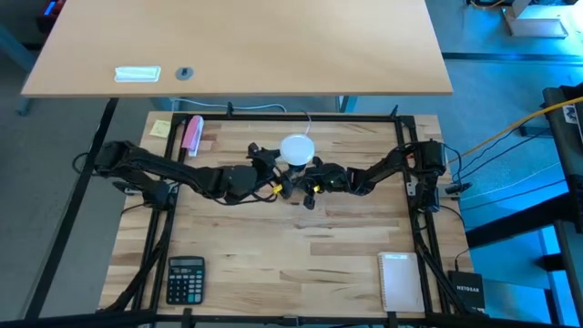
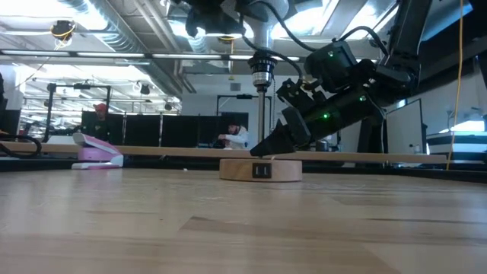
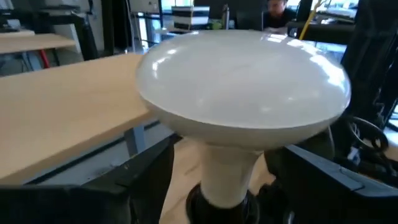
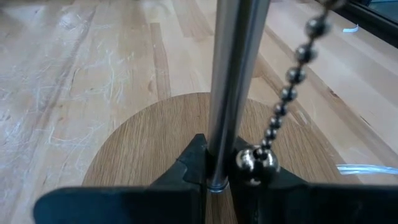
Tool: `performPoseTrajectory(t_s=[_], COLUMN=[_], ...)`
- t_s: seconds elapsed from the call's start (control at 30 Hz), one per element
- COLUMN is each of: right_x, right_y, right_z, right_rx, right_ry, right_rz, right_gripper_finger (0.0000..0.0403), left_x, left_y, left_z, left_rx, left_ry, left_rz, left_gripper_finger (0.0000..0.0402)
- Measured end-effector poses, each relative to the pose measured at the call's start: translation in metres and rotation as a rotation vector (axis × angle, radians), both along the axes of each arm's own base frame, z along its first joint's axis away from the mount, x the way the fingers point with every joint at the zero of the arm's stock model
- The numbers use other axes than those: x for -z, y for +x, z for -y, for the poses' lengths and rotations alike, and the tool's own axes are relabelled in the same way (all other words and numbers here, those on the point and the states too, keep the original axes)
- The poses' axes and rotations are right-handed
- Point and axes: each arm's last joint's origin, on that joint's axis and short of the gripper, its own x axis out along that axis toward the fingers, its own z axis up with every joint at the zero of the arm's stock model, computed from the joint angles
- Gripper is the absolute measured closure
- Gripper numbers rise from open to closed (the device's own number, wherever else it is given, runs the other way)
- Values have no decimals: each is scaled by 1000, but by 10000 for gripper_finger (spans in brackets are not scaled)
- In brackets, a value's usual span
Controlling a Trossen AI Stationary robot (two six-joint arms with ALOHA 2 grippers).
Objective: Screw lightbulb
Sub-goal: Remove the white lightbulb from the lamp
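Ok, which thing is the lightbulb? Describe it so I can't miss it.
Start at the table and go to the middle of its far half, where the two grippers meet over a round wooden base. The lightbulb sits atop the thin metal post rising from that base. It is the only white dome there.

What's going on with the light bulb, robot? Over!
Left end effector around neck of white globe-shaped lightbulb, fingers spread either side. Right end effector shut on thin metal lamp pole above round wooden base. Nothing blocking.
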Motion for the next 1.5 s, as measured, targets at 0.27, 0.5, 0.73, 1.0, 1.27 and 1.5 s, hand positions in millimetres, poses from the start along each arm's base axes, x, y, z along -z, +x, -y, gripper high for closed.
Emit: performPoseTrajectory(t_s=[0.27,0.5,0.73,1.0,1.27,1.5], right_x=[0,0,0,0,0,1], right_y=[0,0,0,0,0,0], right_z=[0,0,0,0,0,-1], right_rx=[-1,-8,-10,-13,-13,-23], right_ry=[0,2,4,5,5,11], right_rz=[1,1,1,1,0,-10], right_gripper_finger=[363,363,363,363,363,363], left_x=[-12,-12,11,19,34,32], left_y=[-26,-39,-53,-52,-33,-9], left_z=[9,2,-62,-117,-151,-163], left_rx=[94,326,474,770,906,1104], left_ry=[-103,-66,-101,-56,-30,-65], left_rz=[-57,-213,-161,-41,-32,11], left_gripper_finger=[141,141,141,141,141,141])
